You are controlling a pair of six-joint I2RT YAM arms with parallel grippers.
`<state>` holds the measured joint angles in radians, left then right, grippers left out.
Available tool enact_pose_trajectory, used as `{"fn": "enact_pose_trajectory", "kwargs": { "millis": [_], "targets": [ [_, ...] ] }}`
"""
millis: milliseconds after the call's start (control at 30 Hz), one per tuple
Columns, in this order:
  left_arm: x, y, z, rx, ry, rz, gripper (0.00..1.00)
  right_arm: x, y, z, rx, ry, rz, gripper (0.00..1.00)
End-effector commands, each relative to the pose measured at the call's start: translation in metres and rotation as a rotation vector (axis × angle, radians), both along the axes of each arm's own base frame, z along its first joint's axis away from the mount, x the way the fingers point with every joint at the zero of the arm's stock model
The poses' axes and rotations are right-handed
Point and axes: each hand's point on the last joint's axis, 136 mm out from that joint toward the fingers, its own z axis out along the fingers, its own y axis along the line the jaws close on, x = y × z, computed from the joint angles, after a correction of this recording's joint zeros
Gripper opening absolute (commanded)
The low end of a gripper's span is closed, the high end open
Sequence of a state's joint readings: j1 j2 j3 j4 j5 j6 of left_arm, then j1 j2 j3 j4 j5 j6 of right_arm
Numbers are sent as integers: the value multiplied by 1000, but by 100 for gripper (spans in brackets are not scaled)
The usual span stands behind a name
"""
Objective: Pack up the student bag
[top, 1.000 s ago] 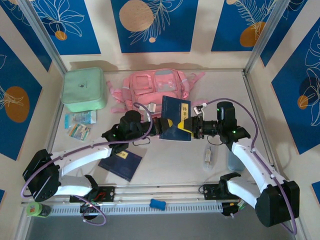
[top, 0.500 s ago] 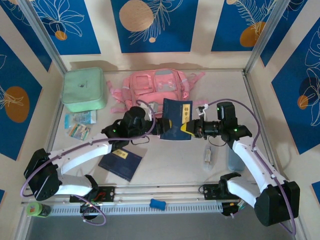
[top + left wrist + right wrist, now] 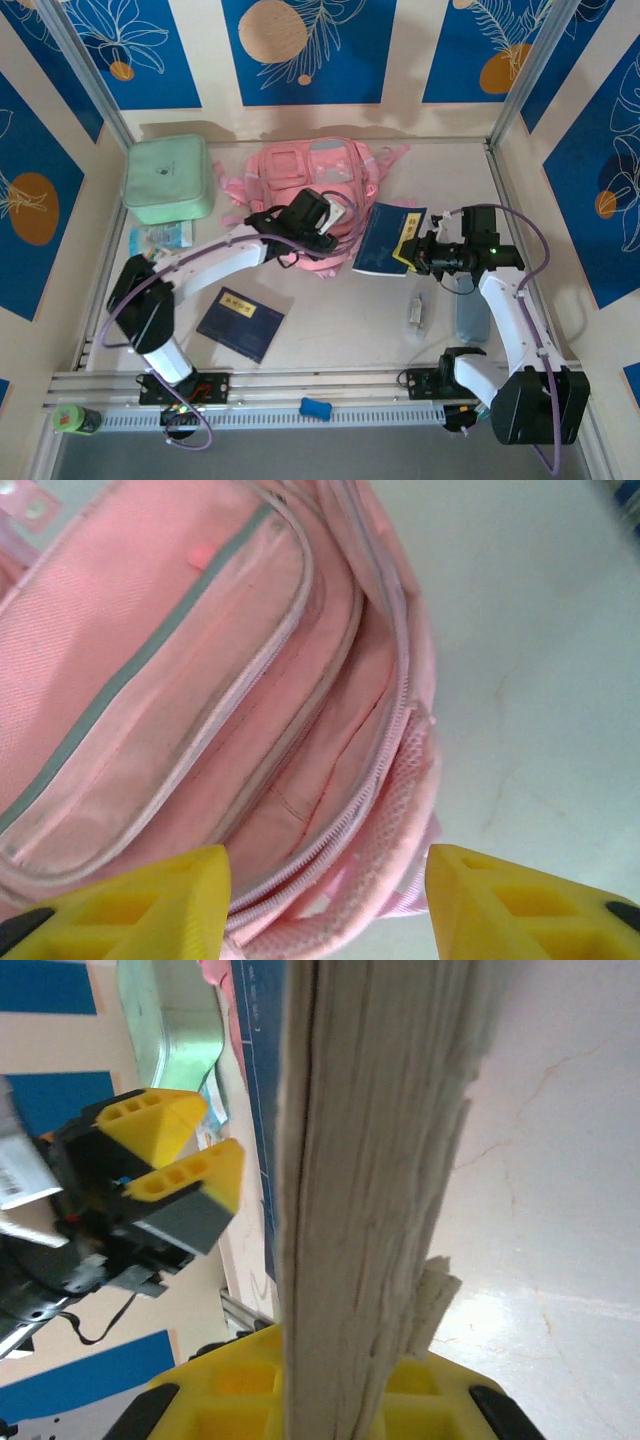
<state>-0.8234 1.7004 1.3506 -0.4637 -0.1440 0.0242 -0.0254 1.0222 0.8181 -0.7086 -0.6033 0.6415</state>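
Our right hand [image 3: 414, 250] is clamped on the edge of a blue book [image 3: 383, 238], held just beside the bag [image 3: 300, 170]. Our left hand [image 3: 327, 885] is empty, fingers apart, over the bag's pocket, which appears unzipped. The bag lies flat at the far side of the surface [image 3: 350, 330]. We judge that packing has hardly begun: this book is not yet inside, and a second book [image 3: 240, 322] waits nearer us.
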Motion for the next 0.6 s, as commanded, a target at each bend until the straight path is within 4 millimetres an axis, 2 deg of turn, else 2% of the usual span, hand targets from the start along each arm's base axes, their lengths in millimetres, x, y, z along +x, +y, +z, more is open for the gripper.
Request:
{"fn": "enact_pose_trajectory", "kwargs": {
  "millis": [0, 100, 367, 567],
  "targets": [
    [26, 6, -2, 131, -49, -69, 55, -3, 0, 2, 8, -4, 23, 0],
    [48, 7, -14, 169, -16, -52, 57, 0, 0, 3, 14, -3, 26, 0],
    [74, -3, -54, 194, 93, -99, 59, 4, -2, 6, 16, -7, 29, 0],
    [89, -10, -71, 203, 132, -113, 59, 6, -2, 3, 24, 0, 31, 0]
  ]
}}
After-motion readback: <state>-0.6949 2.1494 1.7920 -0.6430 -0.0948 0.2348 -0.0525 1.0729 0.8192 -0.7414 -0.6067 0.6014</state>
